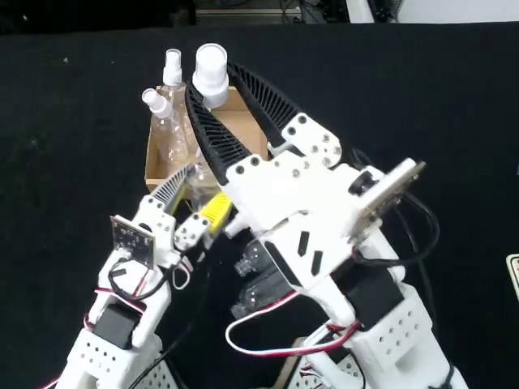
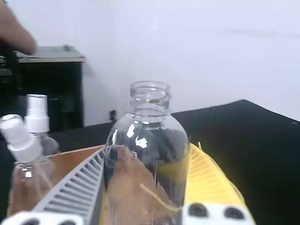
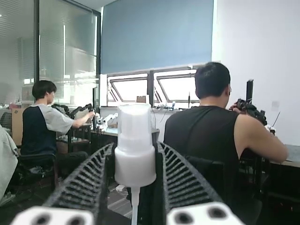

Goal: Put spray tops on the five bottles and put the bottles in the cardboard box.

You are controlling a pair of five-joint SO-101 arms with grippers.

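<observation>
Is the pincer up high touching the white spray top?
Touching. The right wrist view shows the right pincer squeezing the spray top from both sides, with no gap.

Black table (image 1: 454, 121), open cardboard box (image 1: 151, 162) standing toward its far side

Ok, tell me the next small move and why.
Probably bring the spray top, shut in the right jaws, down onto the bottle held in the left jaws. That bottle's neck is open and uncapped, and the top's tube hangs downward, ready to enter.
</observation>
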